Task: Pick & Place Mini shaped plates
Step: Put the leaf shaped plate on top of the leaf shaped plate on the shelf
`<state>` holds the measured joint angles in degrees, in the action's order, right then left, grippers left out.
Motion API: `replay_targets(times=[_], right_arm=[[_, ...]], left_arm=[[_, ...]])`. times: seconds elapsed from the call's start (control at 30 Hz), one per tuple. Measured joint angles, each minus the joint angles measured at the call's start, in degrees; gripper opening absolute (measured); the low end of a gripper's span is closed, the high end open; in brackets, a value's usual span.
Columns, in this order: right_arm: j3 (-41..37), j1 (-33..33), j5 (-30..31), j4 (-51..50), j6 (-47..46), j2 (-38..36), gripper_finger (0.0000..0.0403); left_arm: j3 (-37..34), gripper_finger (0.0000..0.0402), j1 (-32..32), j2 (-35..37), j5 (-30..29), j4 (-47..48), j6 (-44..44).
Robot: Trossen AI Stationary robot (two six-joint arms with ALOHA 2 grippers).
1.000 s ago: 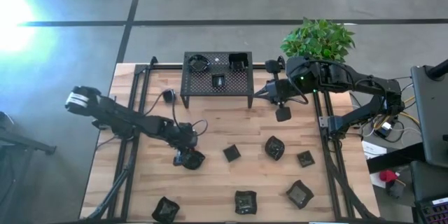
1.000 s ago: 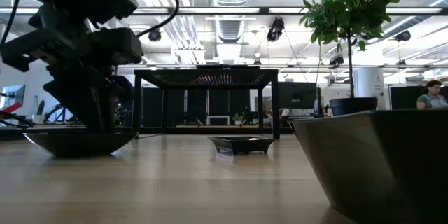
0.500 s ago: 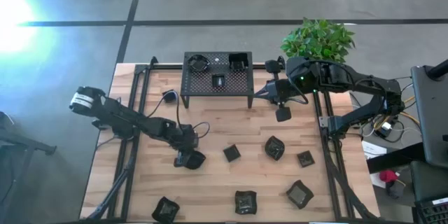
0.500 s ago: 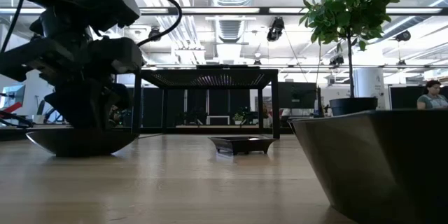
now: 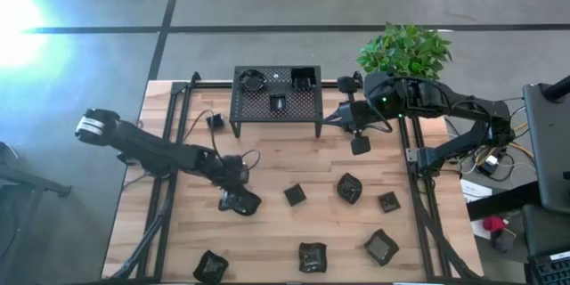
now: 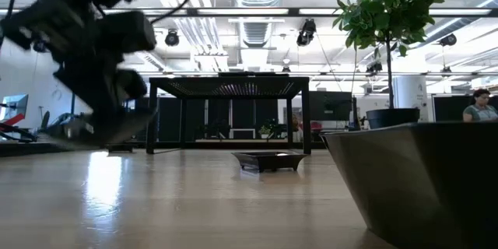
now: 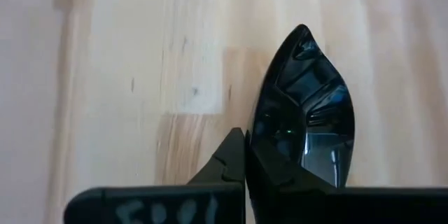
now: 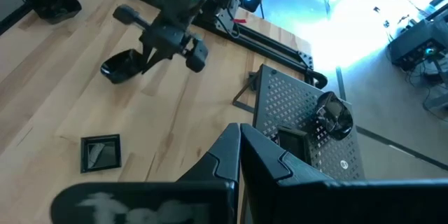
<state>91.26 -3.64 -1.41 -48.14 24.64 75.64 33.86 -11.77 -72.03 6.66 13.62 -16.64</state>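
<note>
A leaf-like mini plate hangs just above the wood table's left middle, and my left gripper is shut on it. The low view shows this plate tilted and off the tabletop. Several more mini shaped plates lie flat on the table, among them a square one and a rounded one. Three sit on top of the black rack. My right gripper hangs shut and empty high beside the rack's right front corner. My left gripper pinches the plate's raised rim between its two fingers, at the end nearest the gripper. The fingers slant down from the table's left side, and the plate's pointed tip faces away from them. The plate is lifted clear and tilted.
The perforated rack on legs stands at the far middle. A potted plant stands at the far right corner. One plate sits right in front of the low camera, and another lies mid-table. Bare wood lies between rack and plates.
My left gripper has shut on the leaf-like plate's rim and then risen. The plate, which had been resting on the table, is now lifted clear and tipped.
</note>
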Motion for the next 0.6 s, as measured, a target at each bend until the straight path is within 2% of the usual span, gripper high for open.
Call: replay_targets(times=[0.2, 0.37, 0.6], right_arm=[[0.0, 0.0, 0.0, 0.0, 0.0, 0.0, 0.0008], [0.0, 0.0, 0.0, 0.1, 0.0, 0.0, 0.0008], [0.0, 0.0, 0.0, 0.4, 0.0, 0.0, 0.0008]], left_arm=[[4.9, 0.0, 0.9, 5.1, -1.1, 8.0, -0.4], [12.9, 0.0, 3.1, 7.7, -3.0, 18.7, 0.5], [24.6, 0.0, 8.9, 8.3, -5.3, 32.8, 6.1]])
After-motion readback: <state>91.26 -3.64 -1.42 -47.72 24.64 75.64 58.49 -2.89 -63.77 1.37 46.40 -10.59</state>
